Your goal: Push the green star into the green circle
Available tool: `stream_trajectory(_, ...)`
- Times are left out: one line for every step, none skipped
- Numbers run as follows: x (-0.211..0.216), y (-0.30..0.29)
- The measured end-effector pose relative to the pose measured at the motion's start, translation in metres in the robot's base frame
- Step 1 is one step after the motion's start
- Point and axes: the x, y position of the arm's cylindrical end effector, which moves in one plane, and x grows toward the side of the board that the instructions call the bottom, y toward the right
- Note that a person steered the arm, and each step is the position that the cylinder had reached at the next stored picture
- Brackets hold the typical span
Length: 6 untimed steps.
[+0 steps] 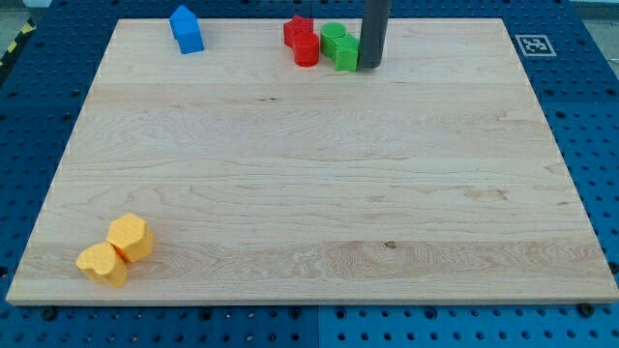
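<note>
Two green blocks sit together near the view's top edge, one (334, 37) higher and one (346, 55) just below and right of it. They touch; the higher one is the circle and the lower one the star. My dark rod comes down from the top, and its tip (369, 67) stands right against the right side of the lower green block.
Two red blocks (302, 42) stand just left of the green pair. Two blue blocks sit at the top left. Two yellow blocks (117, 250) lie at the bottom left of the wooden board (319, 193). A marker tag (531, 44) is at the top right corner.
</note>
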Motion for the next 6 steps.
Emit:
stream_trajectory(0.0, -0.007)
stream_trajectory(0.003, -0.011)
stream_trajectory(0.059, -0.009)
stream_trajectory(0.138, -0.009)
stream_trajectory(0.174, -0.009)
stream_trajectory(0.175, -0.009)
